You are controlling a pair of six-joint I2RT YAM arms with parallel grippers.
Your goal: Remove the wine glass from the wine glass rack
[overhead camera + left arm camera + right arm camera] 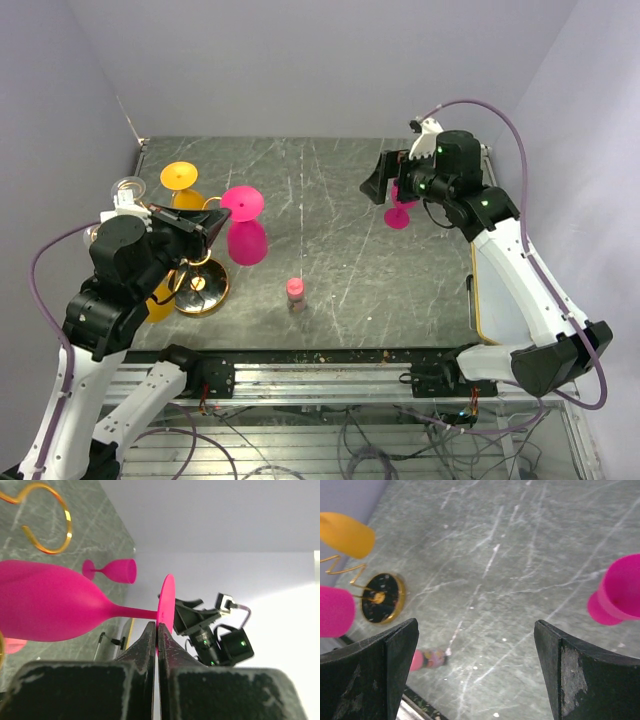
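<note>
Left wrist: pressed-together left fingers [147, 647] partly hide wine glass [45, 602]; right fingers [395, 652] spread

There is one gold rack [200, 290]. There are two pink wine glasses: the hanging pink glass [247, 240] and the standing pink glass [398, 214]. There are two yellow wine glasses: the far yellow glass [180, 178] and the near yellow glass [160, 303], which is partly hidden. There are two see-through glasses [128, 186]. That makes six glasses. There is one little bottle [296, 292]. There are two robot arms, the left arm [110, 290] and the right arm [520, 270]. Each has one tool: the left tool [157, 630] and the right tool [475, 627]. There is one tabletop [340, 260].
</note>
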